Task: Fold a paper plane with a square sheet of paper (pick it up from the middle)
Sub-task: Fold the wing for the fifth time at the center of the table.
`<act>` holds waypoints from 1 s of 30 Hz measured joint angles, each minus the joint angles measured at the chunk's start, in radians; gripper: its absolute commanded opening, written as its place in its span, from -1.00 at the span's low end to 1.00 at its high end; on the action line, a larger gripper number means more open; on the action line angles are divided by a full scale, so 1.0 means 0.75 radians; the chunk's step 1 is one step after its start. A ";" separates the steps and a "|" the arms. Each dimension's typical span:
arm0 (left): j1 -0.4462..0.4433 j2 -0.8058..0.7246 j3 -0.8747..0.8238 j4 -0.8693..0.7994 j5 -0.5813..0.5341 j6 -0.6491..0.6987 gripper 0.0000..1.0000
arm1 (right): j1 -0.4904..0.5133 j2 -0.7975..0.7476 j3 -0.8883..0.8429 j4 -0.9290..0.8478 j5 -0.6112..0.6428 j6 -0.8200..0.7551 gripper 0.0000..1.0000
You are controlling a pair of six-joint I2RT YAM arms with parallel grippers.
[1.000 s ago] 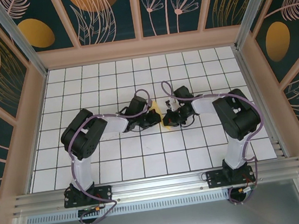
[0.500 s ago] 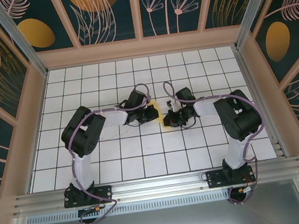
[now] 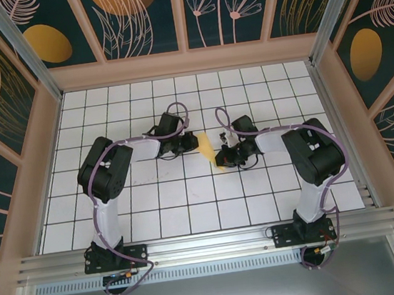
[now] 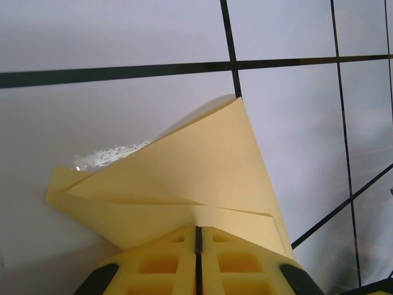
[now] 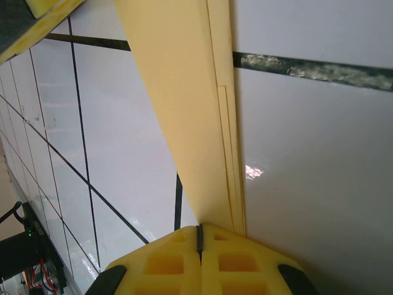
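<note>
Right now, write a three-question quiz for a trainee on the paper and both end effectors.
1. True or false: the left end effector is open and clear of the folded yellow paper.
2. Pick one: the right end effector is shut on A) the folded yellow paper, B) a purple cable, C) nothing.
3. Fill in: the table is white with black ____ lines.

Key: 1 false, it is right at the paper; 2 A; 3 grid.
</note>
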 measured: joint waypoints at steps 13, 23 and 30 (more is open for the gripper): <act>0.074 0.015 0.010 0.019 0.014 0.085 -0.81 | -0.001 0.000 -0.002 0.004 -0.001 0.000 -1.00; 0.200 0.017 -0.002 0.075 -0.037 0.090 -0.76 | -0.001 -0.008 -0.002 0.003 0.001 0.001 -0.99; 0.210 -0.046 -0.025 0.056 -0.131 0.034 -0.66 | 0.028 -0.040 0.038 -0.039 0.052 0.042 -0.77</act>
